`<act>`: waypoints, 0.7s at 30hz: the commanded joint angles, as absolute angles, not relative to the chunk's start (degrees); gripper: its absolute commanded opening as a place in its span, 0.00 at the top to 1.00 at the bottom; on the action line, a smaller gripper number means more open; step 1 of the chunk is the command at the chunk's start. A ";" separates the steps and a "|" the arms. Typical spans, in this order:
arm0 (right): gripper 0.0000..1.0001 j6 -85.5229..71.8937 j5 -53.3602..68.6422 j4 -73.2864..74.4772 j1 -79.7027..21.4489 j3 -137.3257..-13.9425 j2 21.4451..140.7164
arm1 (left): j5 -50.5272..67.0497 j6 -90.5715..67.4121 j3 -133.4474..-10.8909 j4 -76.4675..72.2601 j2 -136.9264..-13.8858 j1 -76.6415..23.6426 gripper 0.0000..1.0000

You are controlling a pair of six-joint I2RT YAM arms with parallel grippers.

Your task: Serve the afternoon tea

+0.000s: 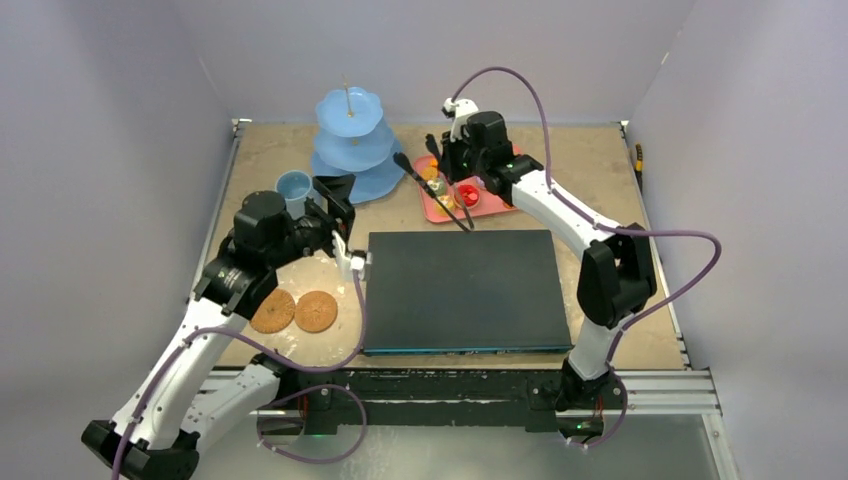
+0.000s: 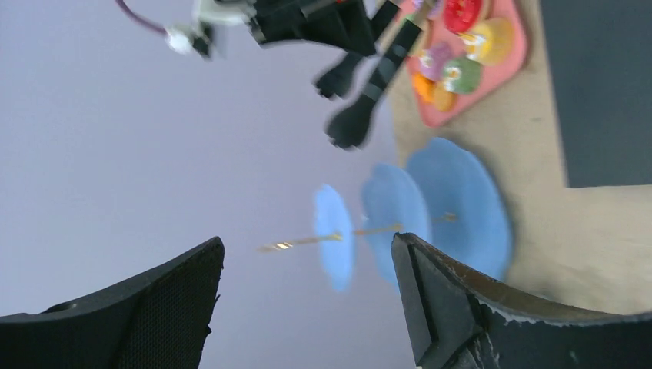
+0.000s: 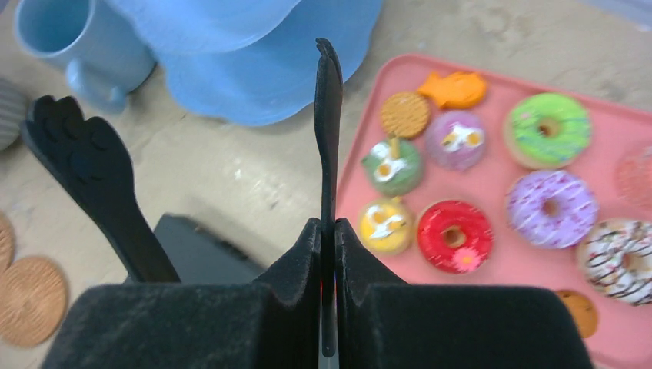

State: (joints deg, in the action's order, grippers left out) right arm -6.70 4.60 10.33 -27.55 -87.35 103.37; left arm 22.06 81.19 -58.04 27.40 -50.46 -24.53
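From above, the stand (image 1: 349, 140) and mug (image 1: 293, 187) sit far back, left of the tray (image 1: 495, 200); the left wrist shows the left gripper (image 2: 307, 307) wide open, empty; the right wrist shows the right gripper (image 3: 328, 231) clamped on one arm of the tongs (image 3: 328, 115), beside the tray's cakes (image 3: 454, 234).

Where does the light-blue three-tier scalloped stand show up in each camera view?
Top external: the light-blue three-tier scalloped stand is upper left of centre.
Left wrist: lower centre, turned sideways.
Right wrist: top edge, left of centre, partly cut off.
Shared landmark: the pink rectangular tray beside it in every view.
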 commanded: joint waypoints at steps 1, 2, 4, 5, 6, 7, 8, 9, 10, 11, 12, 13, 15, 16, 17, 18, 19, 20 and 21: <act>1.00 -9.83 8.49 18.74 -29.44 -91.05 99.02 | 31.33 103.04 -51.65 12.65 -50.45 -24.85 0.20; 1.00 -9.80 8.41 19.78 -29.93 -91.21 98.47 | 31.82 105.27 -50.74 11.93 -50.53 -24.96 0.20; 1.00 -9.83 8.58 20.65 -30.58 -91.15 97.10 | 32.83 109.02 -49.94 12.33 -50.89 -25.03 0.20; 1.00 -9.78 8.69 20.92 -30.97 -91.10 96.34 | 33.21 111.14 -49.89 13.11 -51.26 -25.18 0.20; 1.00 -9.65 8.58 21.18 -31.35 -91.13 95.67 | 33.30 112.75 -49.83 13.42 -51.73 -25.31 0.20; 1.00 -9.43 8.42 21.62 -31.76 -91.18 95.15 | 33.31 113.78 -49.82 13.39 -52.36 -25.43 0.20; 1.00 -9.30 8.28 22.08 -32.14 -91.27 94.60 | 33.24 114.39 -50.12 13.35 -52.88 -25.53 0.19; 1.00 -9.09 8.26 22.60 -32.43 -91.27 94.19 | 33.23 114.76 -50.63 13.59 -53.59 -25.68 0.19; 1.00 -9.07 8.15 23.12 -32.76 -91.24 93.83 | 33.22 115.32 -51.38 14.29 -54.26 -25.79 0.18; 1.00 -8.87 8.05 23.69 -33.12 -91.37 93.60 | 33.29 115.56 -52.05 14.78 -54.84 -25.94 0.18; 1.00 -8.68 7.93 24.27 -33.55 -91.47 93.34 | 33.38 115.66 -52.52 14.76 -55.30 -26.12 0.18; 1.00 -8.69 7.91 24.81 -33.91 -91.49 93.12 | 33.44 115.80 -52.71 14.27 -55.70 -26.39 0.18; 1.00 -8.58 7.83 25.55 -34.87 -91.54 92.68 | 33.96 115.42 -52.77 12.49 -56.59 -27.00 0.18; 1.00 -8.72 7.82 25.96 -35.24 -91.62 92.58 | 33.93 115.40 -52.82 11.78 -56.91 -27.32 0.18; 1.00 -8.92 7.93 26.63 -35.53 -91.92 92.63 | 33.83 115.37 -52.84 11.25 -57.36 -27.72 0.18; 1.00 -9.00 8.25 27.08 -35.92 -92.27 92.68 | 33.65 115.40 -52.90 10.50 -57.76 -28.03 0.17; 1.00 -9.19 8.34 27.41 -36.27 -92.59 92.71 | 33.40 115.39 -52.84 9.65 -58.14 -28.45 0.17; 1.00 -9.27 8.35 27.87 -36.70 -93.02 92.79 | 33.13 115.36 -52.78 8.94 -58.58 -28.88 0.17; 1.00 -9.38 8.27 28.49 -37.12 -93.58 93.00 | 32.93 115.20 -52.67 7.95 -58.88 -29.36 0.17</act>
